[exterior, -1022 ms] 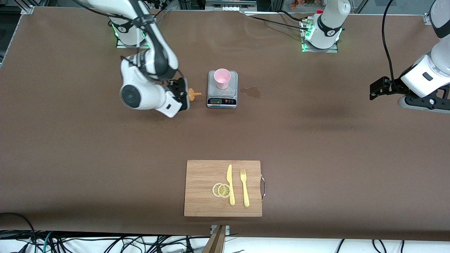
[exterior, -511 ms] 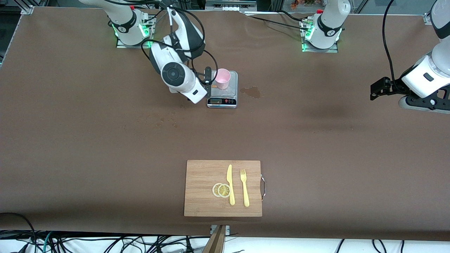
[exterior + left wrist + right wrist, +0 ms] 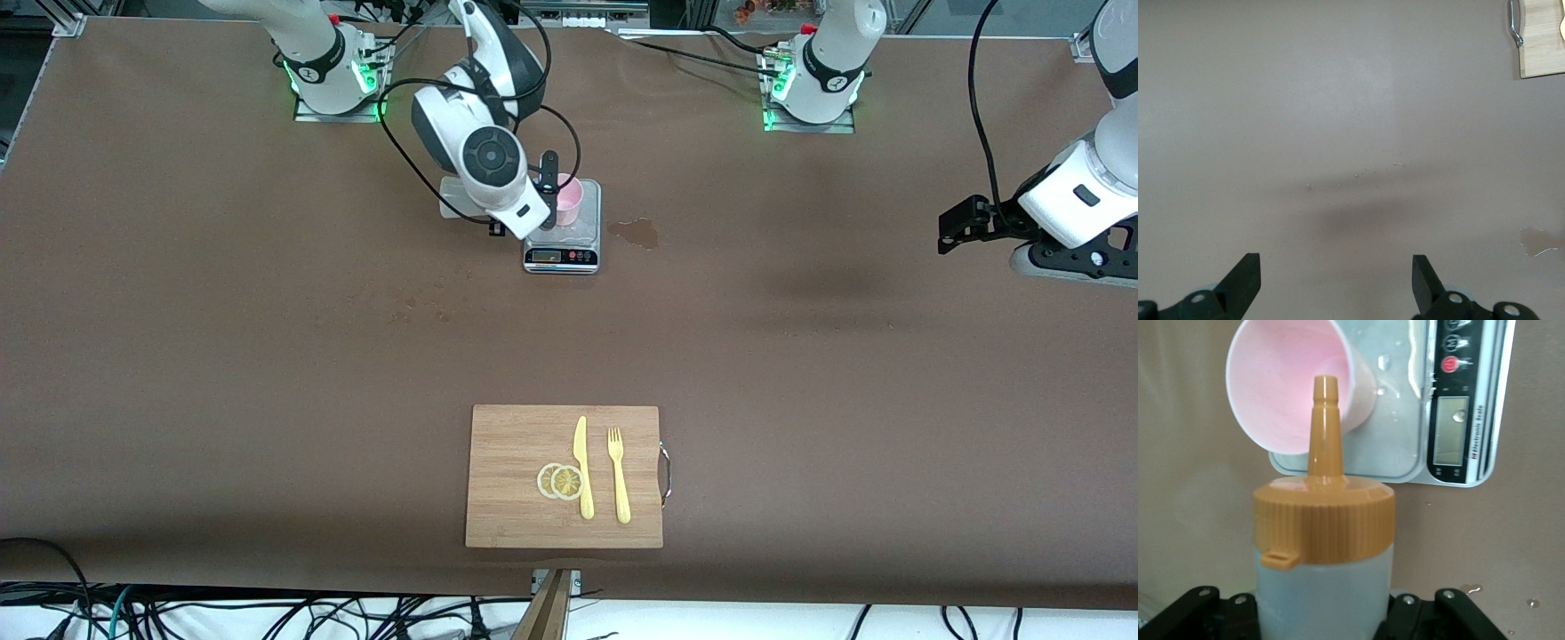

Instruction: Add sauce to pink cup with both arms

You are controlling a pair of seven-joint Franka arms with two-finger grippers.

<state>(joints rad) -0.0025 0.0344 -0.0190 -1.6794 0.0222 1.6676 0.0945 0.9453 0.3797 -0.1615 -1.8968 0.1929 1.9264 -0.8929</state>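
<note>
The pink cup [image 3: 570, 201] stands on a small kitchen scale [image 3: 563, 252]. My right gripper [image 3: 544, 190] is beside the cup, toward the right arm's end of the table. It is shut on the whitish squeeze bottle [image 3: 1325, 587], whose end shows beside the wrist in the front view. In the right wrist view the orange nozzle cap [image 3: 1325, 440] points at the open mouth of the cup [image 3: 1281, 390], its tip in line with the rim. My left gripper [image 3: 954, 227] hangs open and empty over bare table at the left arm's end, its fingers [image 3: 1245, 280] wide apart.
A brown stain [image 3: 636, 232] lies beside the scale toward the left arm's end. A wooden cutting board [image 3: 511, 516] with lemon slices [image 3: 560, 481], a yellow knife [image 3: 582, 467] and a fork [image 3: 618, 476] lies near the front edge. The scale's display [image 3: 1450, 430] faces the front camera.
My right arm has swung the bottle from beside the scale to the cup. The left arm has barely moved.
</note>
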